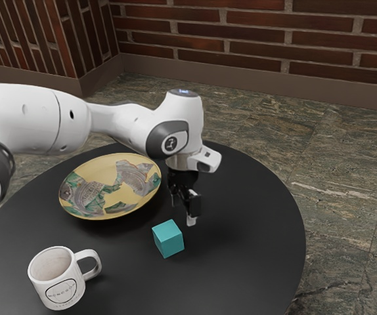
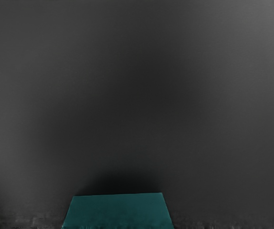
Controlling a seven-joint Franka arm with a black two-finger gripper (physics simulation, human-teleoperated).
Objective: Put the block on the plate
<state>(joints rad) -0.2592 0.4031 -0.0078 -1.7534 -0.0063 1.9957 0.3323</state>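
The gripper point(image 1: 182, 210) hangs low over the black table in the exterior view, its fingers apart and nothing seen between them. The teal block point(image 1: 168, 239) rests on the tabletop, just beside the gripper and nearer that camera. At the lower edge of the wrist view is the same block point(image 2: 118, 211), partly cut off. Beyond the block, toward the exterior view's left, lies the yellow patterned plate point(image 1: 120, 195), with no block on it.
A white mug point(image 1: 56, 281) with dark lettering stands near the exterior view's lower left, its handle toward the block. The round black table point(image 1: 254, 243) has its curved edge on the exterior view's right.
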